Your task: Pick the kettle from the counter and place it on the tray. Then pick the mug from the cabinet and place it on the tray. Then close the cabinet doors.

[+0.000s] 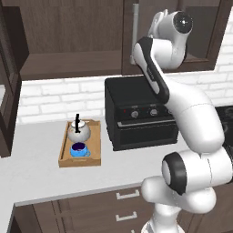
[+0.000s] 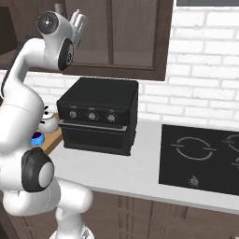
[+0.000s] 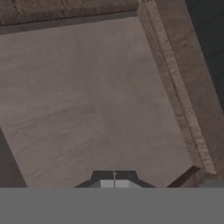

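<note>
- Nearest bit first: the counter (image 1: 41,177) runs along the front, and the tray (image 1: 65,157) sits on it at the left, just left of the black oven box (image 1: 139,118).
- The kettle (image 1: 79,131) is already on the far half of the tray, the mug (image 1: 79,149) on the near half. So going by how things lie, only the door-closing part is left.
- Further back and higher up, the gripper (image 3: 114,180) is raised against the cabinet doors (image 1: 150,36). In the hand view the fingertips are pressed together with nothing between them, facing a flat brown door panel.
- What could go wrong: if it's pushing with closed fingers, they could slide off the panel or catch the frame edge, leaving the door ajar. A wide swing of the arm could also clip the oven box top.
- There's an open door at the far left edge (image 1: 9,91), cut off by the picture, so I can't tell how far it's swung.
- In the right base view the kettle and mug are partly hidden behind the arm.
- Can't tell if the fingers are actually touching the panel or just near it.
</note>
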